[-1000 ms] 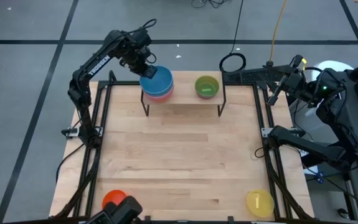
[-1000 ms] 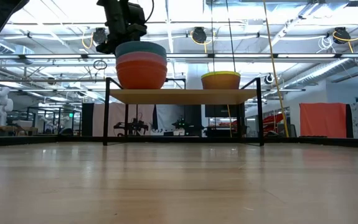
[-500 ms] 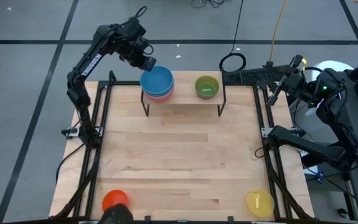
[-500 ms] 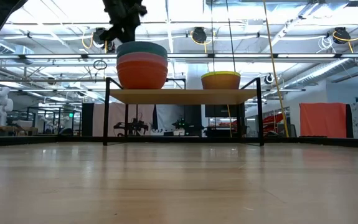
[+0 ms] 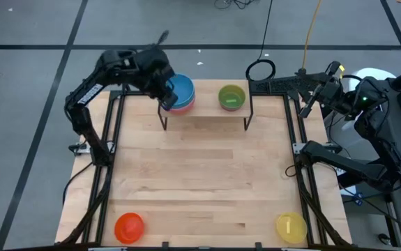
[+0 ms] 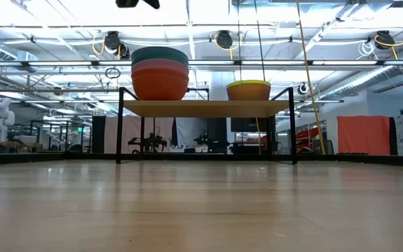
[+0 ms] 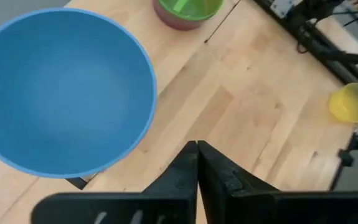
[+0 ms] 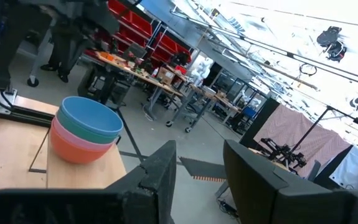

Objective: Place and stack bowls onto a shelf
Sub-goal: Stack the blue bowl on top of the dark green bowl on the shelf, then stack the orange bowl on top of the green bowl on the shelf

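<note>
The shelf stands on black legs at the table's far edge. On its left end is a stack of four bowls with a blue bowl on top. On its right end a green bowl sits nested in another. An orange bowl and a yellow bowl rest on the tabletop near its front corners. My left gripper is shut on nothing. It hovers above the shelf's left end, beside the blue bowl. My right gripper stands open off the table's far right corner.
A black frame runs along the table's left and right sides. Cables and a black ring lie on the floor behind the shelf. The broad wooden tabletop stretches between the shelf and the two loose bowls.
My left gripper has drawn back from the far-left rim of the blue bowl. It has risen almost out of the low view and swung toward the table's near edge, over the shelf's left end. The blue bowl stays on top of its stack.
</note>
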Robot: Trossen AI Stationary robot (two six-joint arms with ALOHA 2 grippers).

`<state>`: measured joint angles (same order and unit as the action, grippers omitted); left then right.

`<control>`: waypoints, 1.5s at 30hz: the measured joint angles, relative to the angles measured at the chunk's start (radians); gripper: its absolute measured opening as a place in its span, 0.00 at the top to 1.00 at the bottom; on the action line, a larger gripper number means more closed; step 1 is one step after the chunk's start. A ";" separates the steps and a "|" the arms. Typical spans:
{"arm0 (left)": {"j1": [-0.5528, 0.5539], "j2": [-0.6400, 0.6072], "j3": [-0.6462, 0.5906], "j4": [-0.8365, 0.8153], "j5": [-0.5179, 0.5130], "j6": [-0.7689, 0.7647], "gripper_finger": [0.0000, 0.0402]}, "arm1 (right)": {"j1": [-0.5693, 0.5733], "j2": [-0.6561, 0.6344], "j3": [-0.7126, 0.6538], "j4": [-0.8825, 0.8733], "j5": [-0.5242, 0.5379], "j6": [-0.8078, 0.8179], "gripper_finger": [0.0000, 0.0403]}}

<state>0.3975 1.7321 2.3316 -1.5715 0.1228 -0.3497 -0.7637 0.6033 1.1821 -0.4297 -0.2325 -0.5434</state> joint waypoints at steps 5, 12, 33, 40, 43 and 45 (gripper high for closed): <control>-0.090 0.011 -0.034 0.002 -0.091 -0.041 0.99 | 0.000 0.000 0.000 0.000 0.000 0.000 0.69; -0.147 0.016 -0.241 -0.001 -0.098 -0.054 0.99 | 0.000 0.000 0.000 -0.001 0.000 0.000 0.69; -0.041 0.016 -0.488 0.150 -0.247 0.056 1.00 | 0.000 0.000 0.000 -0.004 0.000 0.006 0.69; -0.009 0.016 -0.488 0.149 -0.248 0.068 1.00 | 0.000 0.000 0.000 -0.010 0.000 0.008 0.69; -0.013 0.004 -0.488 0.075 -0.154 0.050 1.00 | 0.000 0.000 0.000 -0.010 0.000 0.008 0.69; -0.036 -0.013 -0.488 0.011 -0.102 0.008 1.00 | 0.000 0.000 0.000 -0.012 -0.001 0.008 0.69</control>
<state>0.3613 1.7188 1.8435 -1.5609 0.0207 -0.3419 -0.7635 0.6037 1.1820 -0.4413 -0.2333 -0.5358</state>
